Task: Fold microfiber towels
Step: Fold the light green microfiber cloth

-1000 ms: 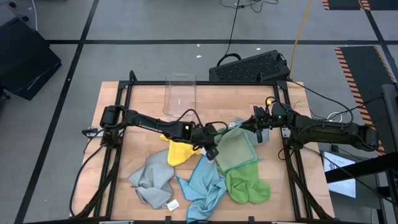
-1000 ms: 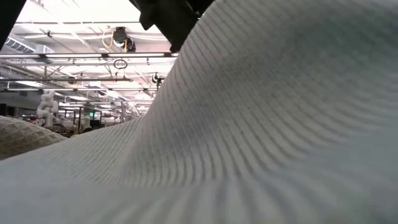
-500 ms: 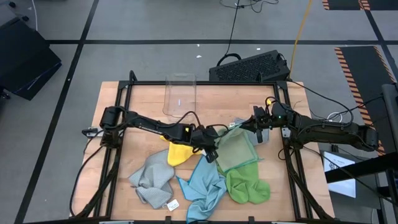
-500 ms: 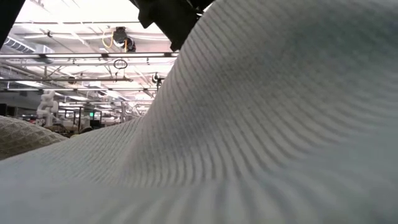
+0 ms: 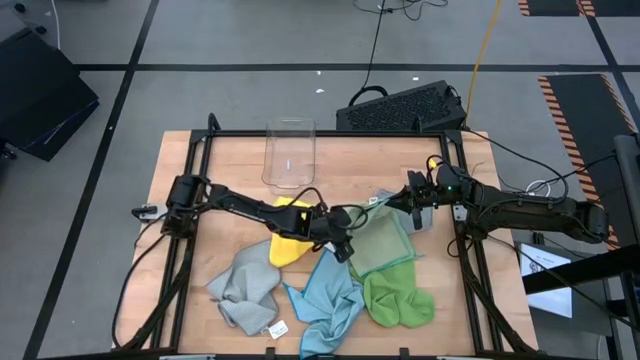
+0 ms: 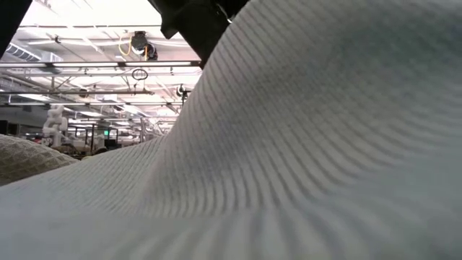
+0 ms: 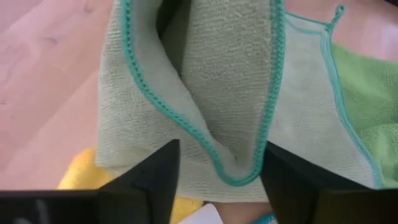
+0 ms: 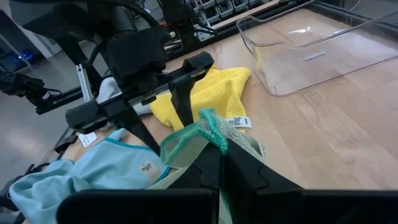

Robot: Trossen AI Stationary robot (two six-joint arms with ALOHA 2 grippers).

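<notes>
The pale green towel [image 5: 380, 240] lies at the table's middle right, its near part on the bright green towel [image 5: 397, 297]. My right gripper [image 5: 392, 205] is shut on its far corner, which is raised. My left gripper [image 7: 222, 149] is open at the towel's left edge, with a folded corner [image 7: 233, 165] between its fingers. The yellow towel [image 5: 288, 238] lies under my left arm. The light blue towel [image 5: 325, 295] and a grey towel [image 5: 245, 285] lie crumpled near the front edge. My right gripper pinches the pale green towel's teal-edged far corner [image 8: 202, 129] between its two fingers, coming roughly level from the table's right. The corner is bunched and lifted; the rest of the towel lies on the table. My left gripper's fingers [image 7: 158, 177] flank the folded corner; whether they touch it, I cannot tell.
A clear plastic bin [image 5: 290, 152] stands at the far middle of the table. A black case [image 5: 400, 108] sits beyond the far edge. In the low view a pale ribbed cloth [image 6: 289, 159] fills the right and lower part of the picture, right in front of the camera.
My left arm has swung a little toward the table's near edge and sunk slightly, so that more of the yellow towel shows beyond it. My right gripper and the towels have kept still.
</notes>
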